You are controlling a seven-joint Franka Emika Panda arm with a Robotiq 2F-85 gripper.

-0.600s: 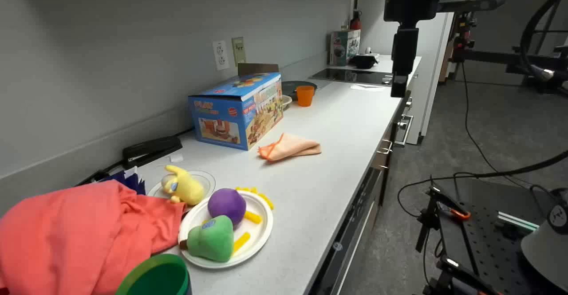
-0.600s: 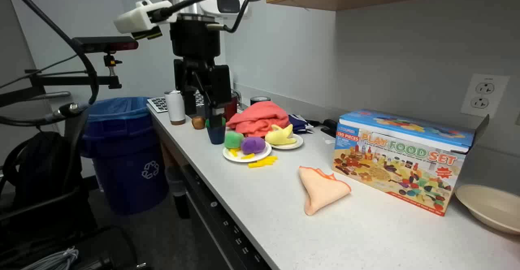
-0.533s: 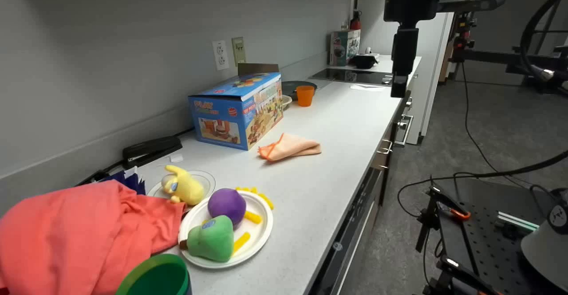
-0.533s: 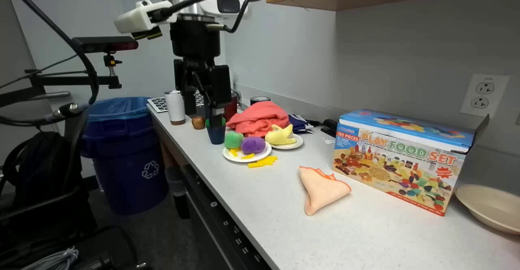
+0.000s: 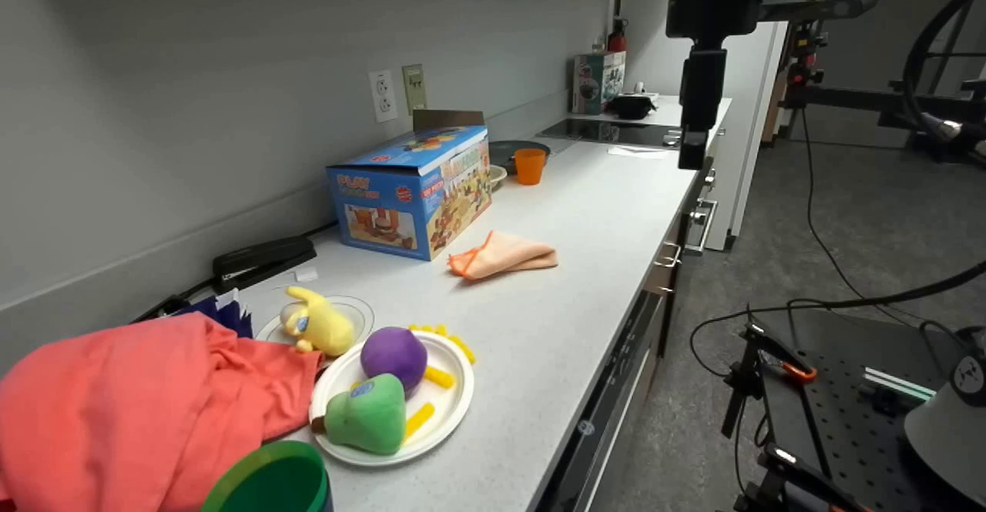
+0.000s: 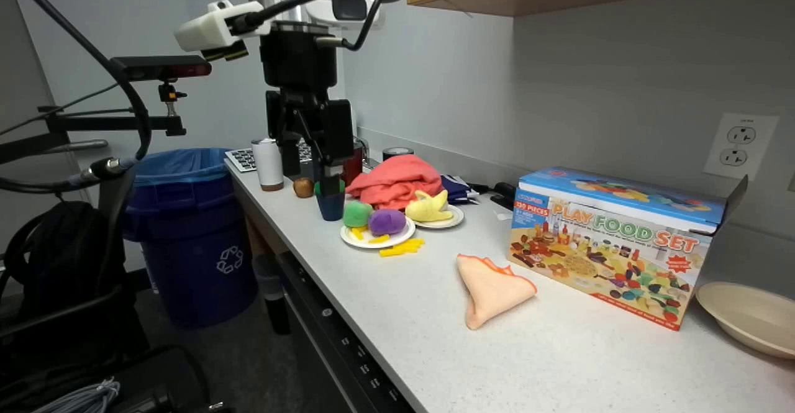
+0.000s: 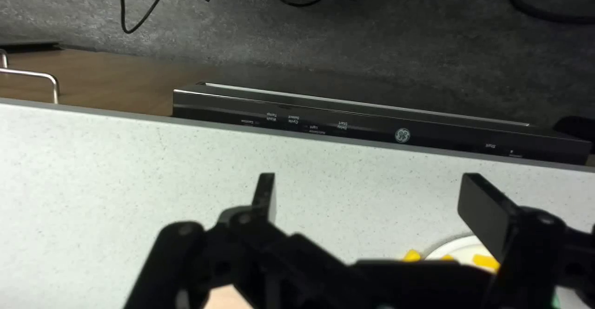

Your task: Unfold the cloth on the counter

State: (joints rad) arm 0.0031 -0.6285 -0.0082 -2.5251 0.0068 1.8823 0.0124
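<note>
The black two-fingered gripper (image 7: 366, 183), spread and empty, may pinch several layers, merely dragging the folded salmon-orange fabric cloth (image 6: 495, 292) on the long grey-white counter (image 6: 497, 376), right of centre in an exterior view.

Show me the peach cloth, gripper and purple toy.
Peach cloth (image 6: 495, 290), in an exterior view: folded top layer.
Gripper (image 7: 367, 197), in the wrist view: midway between fingertips.
Purple toy (image 5: 394, 358), in an exterior view: rounded body.

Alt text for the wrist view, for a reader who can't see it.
An open, empty gripper hangs over the pale counter, with a sliver of peach cloth at the bottom edge. A white plate with yellow pieces peeks out lower right; above, a black appliance panel and dark floor.
</note>
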